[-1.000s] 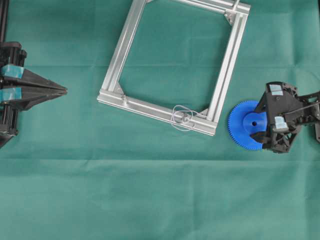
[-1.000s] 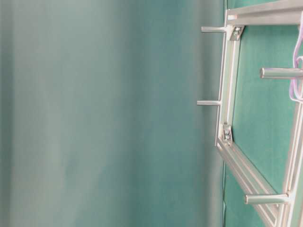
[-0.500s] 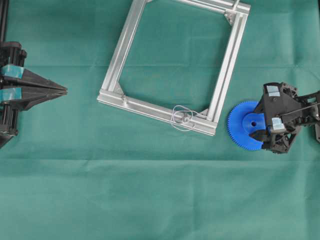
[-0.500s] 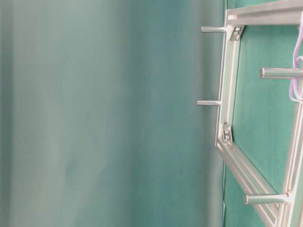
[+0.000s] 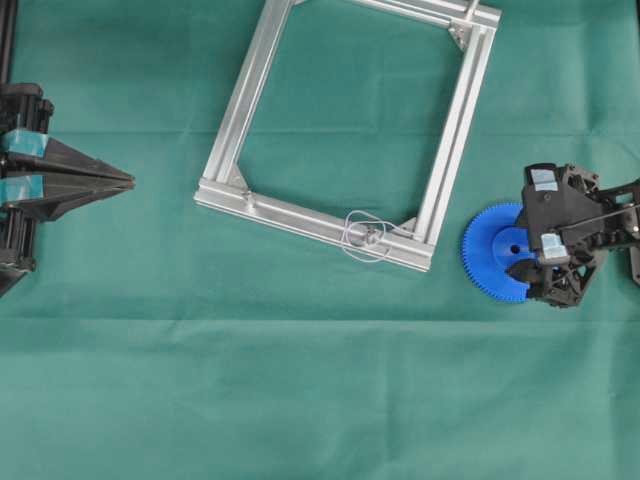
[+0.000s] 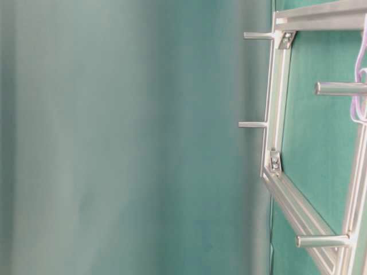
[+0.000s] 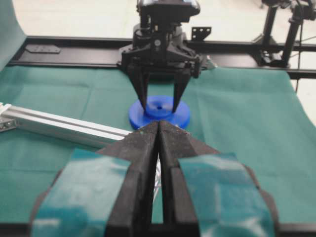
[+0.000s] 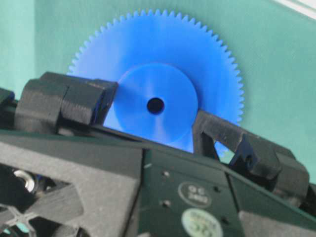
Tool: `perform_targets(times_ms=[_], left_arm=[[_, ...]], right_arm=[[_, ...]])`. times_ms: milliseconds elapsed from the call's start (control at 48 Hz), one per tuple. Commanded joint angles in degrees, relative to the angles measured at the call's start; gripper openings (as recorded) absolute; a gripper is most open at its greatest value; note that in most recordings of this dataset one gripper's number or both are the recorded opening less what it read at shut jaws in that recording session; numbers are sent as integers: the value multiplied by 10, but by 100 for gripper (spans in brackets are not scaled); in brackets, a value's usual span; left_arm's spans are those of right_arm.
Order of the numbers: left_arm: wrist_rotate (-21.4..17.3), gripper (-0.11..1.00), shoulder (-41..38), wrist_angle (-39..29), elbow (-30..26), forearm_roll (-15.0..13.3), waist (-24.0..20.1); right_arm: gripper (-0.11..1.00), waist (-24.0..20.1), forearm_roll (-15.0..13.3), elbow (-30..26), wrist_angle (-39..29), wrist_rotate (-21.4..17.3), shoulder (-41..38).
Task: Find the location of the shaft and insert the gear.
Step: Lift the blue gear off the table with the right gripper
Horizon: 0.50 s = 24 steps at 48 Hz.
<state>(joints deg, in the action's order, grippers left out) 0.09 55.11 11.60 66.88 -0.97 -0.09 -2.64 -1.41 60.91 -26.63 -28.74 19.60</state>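
At the 3 o'clock edge of the overhead view, the right gripper [image 5: 528, 257] has its jaws set on either side of the raised hub of the gear [image 5: 492, 252], which lies flat on the green tabletop [image 5: 320, 400]. The shaft [image 5: 371, 237] — a small pin ringed by pale wire loops [image 5: 352, 232] — stands on the lower rail of the aluminium frame [image 5: 330, 222], toward 9 o'clock from the gear, with the frame's corner between them. The shaft's long axis points up at the camera; judged from this, the gear's centre hole must be carried over it and lowered straight down. The right arm is plainly the nearer one. The left gripper [image 5: 128, 181] rests well apart at 9 o'clock, jaws clenched on nothing.

Table-level view: only the frame [image 6: 274, 114] shows, with several pins standing out from it and a loop of wire at the right edge. Which pin is the shaft cannot be told here, and no gripper shows.

Left wrist view: the left gripper [image 7: 159, 129] has its jaws pressed together. Beyond, at 12 o'clock, the right gripper [image 7: 161, 104] comes down on the gear [image 7: 159, 114], one fingertip on each side of the hub.

Right wrist view: the gear [image 8: 158, 94] fills the frame — hub clasped between the two fingertips [image 8: 79, 101], centre hole unobstructed. A round sticker on the gripper body reads "QC"; the rest is too small to read.
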Motion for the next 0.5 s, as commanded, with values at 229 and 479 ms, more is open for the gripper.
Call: perform_targets(times_ms=[229,479], left_arm=[[2,3,-5,0,-13,-1,-2],[3,3,-5,0,-13,-1,-2]], right_arm=[[69,-1,-30,-85,-92,0,53],[69,-1,-54,-134,-140,0,59]])
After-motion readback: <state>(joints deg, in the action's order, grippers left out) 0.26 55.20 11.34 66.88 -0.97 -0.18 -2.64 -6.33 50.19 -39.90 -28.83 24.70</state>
